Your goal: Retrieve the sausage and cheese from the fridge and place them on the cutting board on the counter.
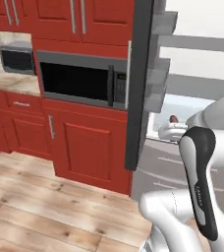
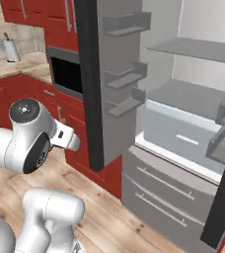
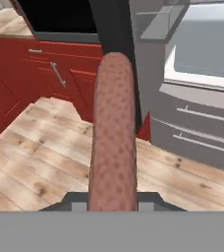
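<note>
A: Well, look down the hand view; the sausage [image 3: 113, 133] stands up lengthwise out of the gripper [image 3: 113, 204], jaws clenched on its lower end; it hangs over the wooden floor [image 3: 40, 157] in front of the fridge [image 2: 183, 123].

B: So, by my reading, this is the carry step; sausage out, cheese not yet fetched; I can't pick the cheese out on those shelves from here.

A: Next comes a swing or a drive toward the counter [image 1: 11, 82] and the cutting board, wherever that lies; the board is nowhere I can point to.

B: Mind the obstacles; the open fridge door [image 2: 99, 84] with its grey bins stands just beside the arm; the microwave [image 1: 82, 79] and red cabinets [image 1: 87, 142] sit behind it; a wide turn could clip that door edge.
</note>
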Robot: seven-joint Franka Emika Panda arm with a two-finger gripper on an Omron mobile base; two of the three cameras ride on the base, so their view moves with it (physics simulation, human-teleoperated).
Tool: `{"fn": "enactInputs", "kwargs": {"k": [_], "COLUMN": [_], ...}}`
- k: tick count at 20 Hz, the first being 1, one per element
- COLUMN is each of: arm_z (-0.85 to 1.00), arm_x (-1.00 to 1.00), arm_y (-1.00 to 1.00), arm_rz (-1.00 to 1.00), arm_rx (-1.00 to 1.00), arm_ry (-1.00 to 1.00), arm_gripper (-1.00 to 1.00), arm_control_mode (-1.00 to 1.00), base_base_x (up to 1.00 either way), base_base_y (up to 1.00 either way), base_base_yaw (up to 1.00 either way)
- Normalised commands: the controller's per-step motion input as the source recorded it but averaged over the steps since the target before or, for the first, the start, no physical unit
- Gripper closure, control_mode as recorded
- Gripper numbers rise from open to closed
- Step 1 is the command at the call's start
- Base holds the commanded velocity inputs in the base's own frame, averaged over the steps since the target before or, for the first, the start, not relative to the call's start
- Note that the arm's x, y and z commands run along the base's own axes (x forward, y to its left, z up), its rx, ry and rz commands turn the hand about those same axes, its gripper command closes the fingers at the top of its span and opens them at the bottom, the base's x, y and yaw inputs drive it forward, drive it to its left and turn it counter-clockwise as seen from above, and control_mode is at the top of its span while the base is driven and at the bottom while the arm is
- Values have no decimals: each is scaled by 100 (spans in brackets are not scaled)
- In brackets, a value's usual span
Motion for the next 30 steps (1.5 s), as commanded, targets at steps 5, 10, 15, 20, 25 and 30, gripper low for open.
{"fn": "enactInputs", "kwargs": {"k": [5,10,15,20,25,30], "arm_z": [0,0,0,0,0,0], "arm_x": [0,0,0,0,0,0], "arm_y": [0,0,0,0,0,0], "arm_rz": [0,0,0,0,0,0], "arm_rx": [0,0,0,0,0,0], "arm_ry": [0,0,0,0,0,0], "arm_gripper": [100,100,100,100,100,100], "arm_control_mode": [100,100,100,100,100,100], "base_base_x": [-17,-26,20,98,100,100], "base_base_y": [0,6,16,0,0,0], "base_base_yaw": [100,100,87,66,62,57]}}
